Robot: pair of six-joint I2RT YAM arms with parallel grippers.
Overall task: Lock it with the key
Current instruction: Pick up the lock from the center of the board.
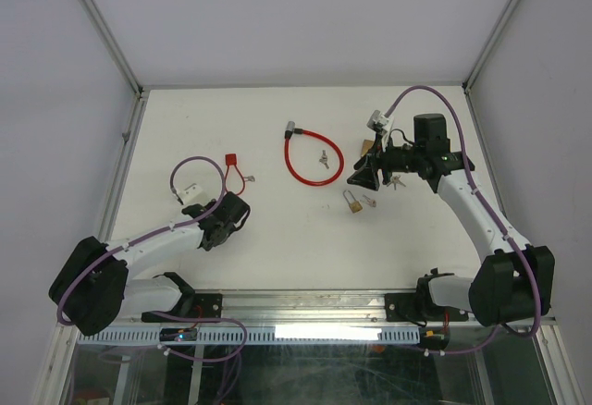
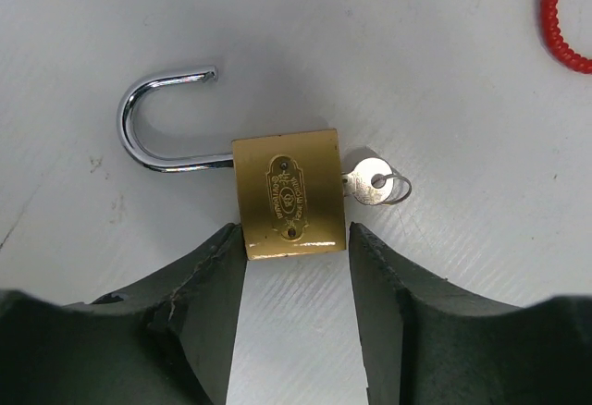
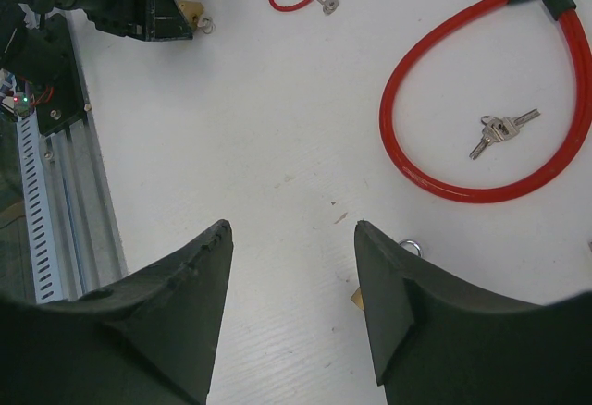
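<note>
In the left wrist view a brass padlock (image 2: 289,192) lies flat with its steel shackle (image 2: 139,118) swung open. A small key (image 2: 370,183) is in its keyhole. My left gripper (image 2: 294,229) straddles the padlock's near end. Its left finger (image 2: 208,285) touches the body and its right finger (image 2: 384,285) stands a sliver off. From the right wrist view the same padlock (image 3: 191,9) sits at the left gripper's tips. My right gripper (image 3: 292,229) is open above bare table, right of centre (image 1: 363,179).
A thick red cable lock (image 3: 387,114) rings a bunch of keys (image 3: 499,132). A thin red cable (image 1: 231,169) lies near the left gripper (image 1: 229,213). A second brass padlock (image 1: 352,202) lies by the right gripper. The metal rail (image 3: 55,192) runs along the near edge.
</note>
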